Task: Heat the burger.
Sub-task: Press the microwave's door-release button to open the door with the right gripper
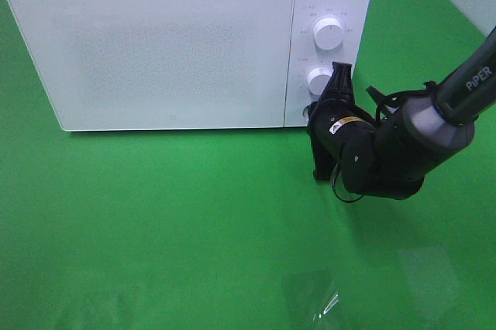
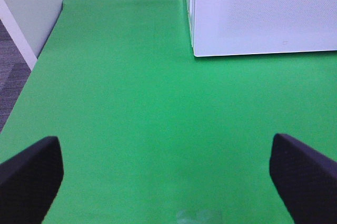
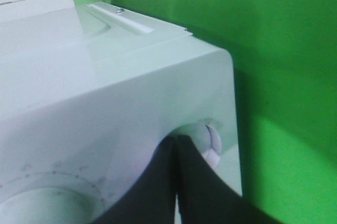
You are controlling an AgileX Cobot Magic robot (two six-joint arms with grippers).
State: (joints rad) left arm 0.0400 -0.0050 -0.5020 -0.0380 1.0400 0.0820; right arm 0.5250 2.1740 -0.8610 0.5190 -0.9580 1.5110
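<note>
The burger is not in view. The white microwave (image 1: 170, 43) stands at the back of the green table with its door shut; its corner also shows in the left wrist view (image 2: 263, 8). My right gripper (image 1: 339, 74) is shut, its fingertips together against the round button below the lower knob (image 1: 318, 80) of the control panel. In the right wrist view the dark fingers (image 3: 158, 182) meet at the edge of that button (image 3: 209, 141). My left gripper (image 2: 168, 171) is open and empty, well above bare green cloth in front of the microwave's left corner.
The upper knob (image 1: 328, 33) sits above the lower one. A shiny crinkled clear patch (image 1: 318, 303) lies on the cloth near the front edge. The table's left edge and grey floor (image 2: 13, 71) show in the left wrist view.
</note>
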